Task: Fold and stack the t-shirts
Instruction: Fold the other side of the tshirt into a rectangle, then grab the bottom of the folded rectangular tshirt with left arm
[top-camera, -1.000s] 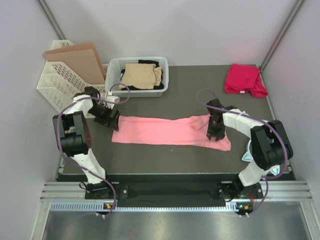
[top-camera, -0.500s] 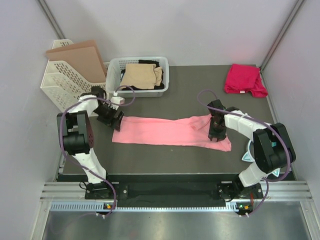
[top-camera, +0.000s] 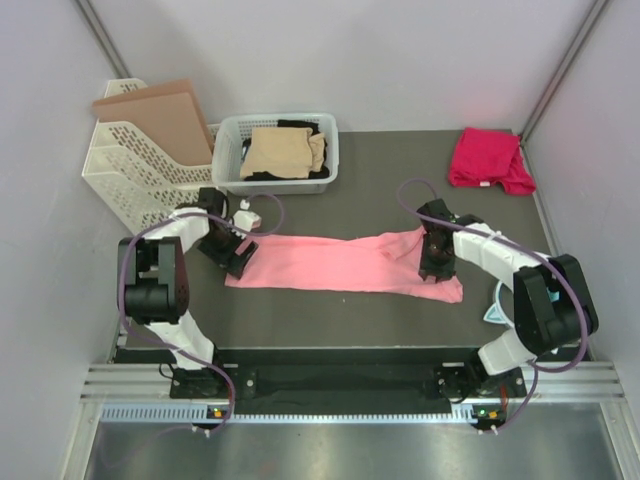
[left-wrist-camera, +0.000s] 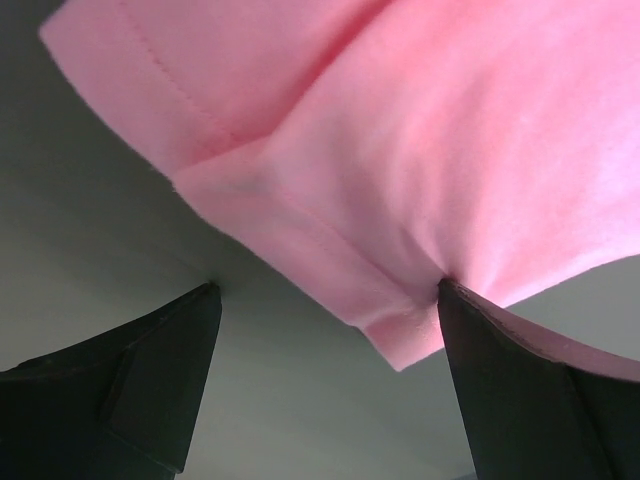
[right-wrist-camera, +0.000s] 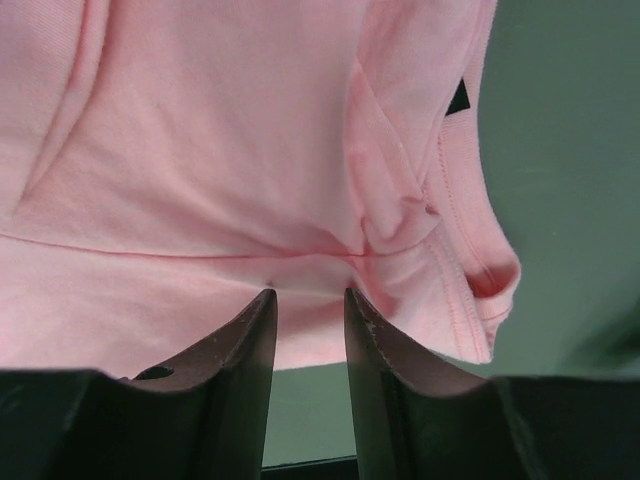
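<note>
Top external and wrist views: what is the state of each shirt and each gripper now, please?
pink t-shirt: folded into a long strip, flat on the table.
magenta-red t-shirt: loosely folded, lying apart at the far right corner.
tan t-shirt: loosely folded, lying in the basket.
left gripper: open, fingers either side of the pink shirt's corner.
right gripper: nearly closed at the pink shirt's edge; whether it grips is unclear.
</note>
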